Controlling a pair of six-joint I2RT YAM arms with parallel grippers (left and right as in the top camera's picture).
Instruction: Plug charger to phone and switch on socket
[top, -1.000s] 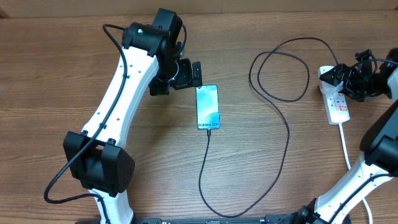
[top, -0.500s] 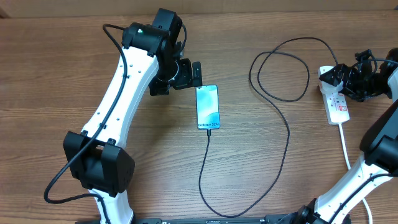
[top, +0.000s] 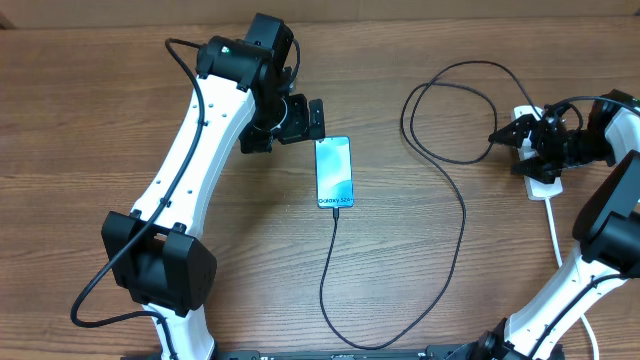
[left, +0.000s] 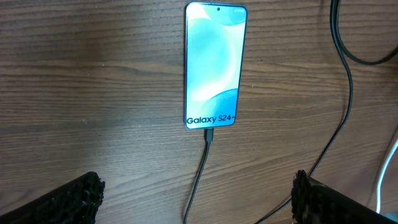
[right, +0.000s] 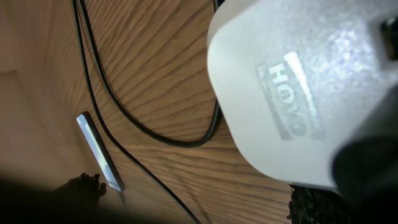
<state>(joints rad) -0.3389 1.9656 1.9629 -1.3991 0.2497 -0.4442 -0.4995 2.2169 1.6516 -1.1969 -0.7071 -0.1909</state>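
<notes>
A brown wooden table (top: 100, 150) with a clear grain fills every view. Up and to the left of the phone, the left gripper (top: 305, 118) hangs with its black padded fingers spread wide and holds nothing; in the left wrist view the two pads stand at the lower corners with wood and the black cable between them. The slim rectangular phone (top: 335, 172) with a glowing teal-blue screen lies flat near the middle of the table, its small text at the near end. The charger (top: 463, 215), a long thin black cable, has its small tip (left: 209, 134) seated in that near edge, then runs toward the front, bends to the right of the phone and makes a loop on its far right side. Further right of the phone is the change: half a second ago the right gripper (top: 527, 145) stood over the far end of the small white rectangular socket (top: 545, 185); now it has come further in above it, jaws spread, and covers most of it. In the right wrist view the white body (right: 292, 93) is very close and blurred, so I cannot tell if a finger touches it. The white cord (top: 556, 235) leaves toward the front. I judge that the plugging is done and the arm is lining up for the switch, which is hidden now.
</notes>
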